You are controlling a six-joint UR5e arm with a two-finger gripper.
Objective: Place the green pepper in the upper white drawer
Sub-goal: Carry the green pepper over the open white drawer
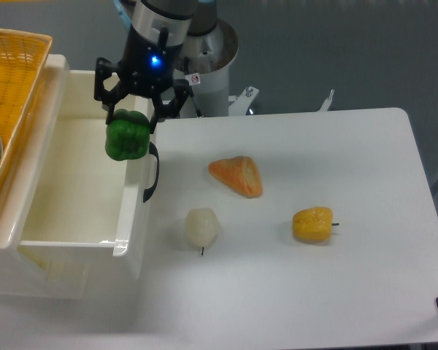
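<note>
The green pepper (127, 136) is glossy and lobed. It hangs in my gripper (133, 115), which is shut on its top. The pepper is in the air over the right wall of the upper white drawer (66, 211), just above the black curved handle (152, 173). The drawer is pulled open and its cream-white inside shows bare. My arm comes down from the top of the view, with a blue light lit on the wrist.
A yellow wicker basket (11, 95) sits over the drawer unit at the far left, with small green fruit inside. On the white table lie an orange croissant-like piece (238, 176), a white garlic-like bulb (202, 227) and a yellow pepper (312, 224).
</note>
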